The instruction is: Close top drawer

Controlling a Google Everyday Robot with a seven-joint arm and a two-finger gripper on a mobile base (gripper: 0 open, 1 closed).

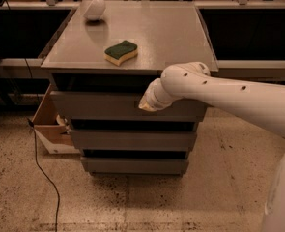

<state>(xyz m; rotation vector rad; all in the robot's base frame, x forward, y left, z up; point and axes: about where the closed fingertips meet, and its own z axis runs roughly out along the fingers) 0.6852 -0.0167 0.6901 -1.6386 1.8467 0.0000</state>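
Note:
The top drawer is the uppermost grey front of the cabinet. It stands out a little past the cabinet top, with a dark gap above it. My white arm reaches in from the right. My gripper is at the middle of the drawer front, against it or very close. The gripper's end is visible.
A green and yellow sponge and a white bowl lie on the cabinet top. Two lower drawer fronts sit below. A cardboard box stands at the cabinet's left, and a black cable runs over the floor.

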